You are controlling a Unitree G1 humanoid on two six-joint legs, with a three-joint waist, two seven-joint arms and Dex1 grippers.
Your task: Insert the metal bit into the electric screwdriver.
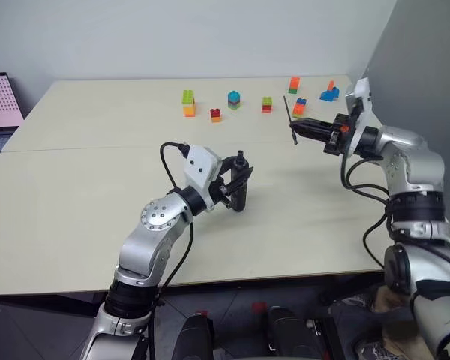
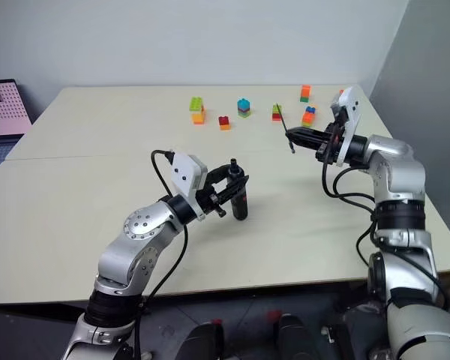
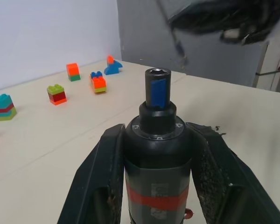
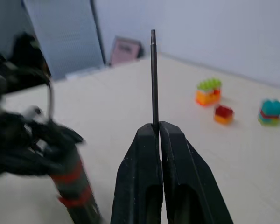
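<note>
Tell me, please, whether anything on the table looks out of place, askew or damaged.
Nothing stands out. The left hand holds the black pen-shaped electric screwdriver upright, the right hand pinches the thin dark metal bit, and the small coloured toy-block stacks stand tidy at the far edge.

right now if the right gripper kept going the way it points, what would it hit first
Probably nothing close: the right gripper points left across the table, above the electric screwdriver in the left gripper. Depth is unclear.
</note>
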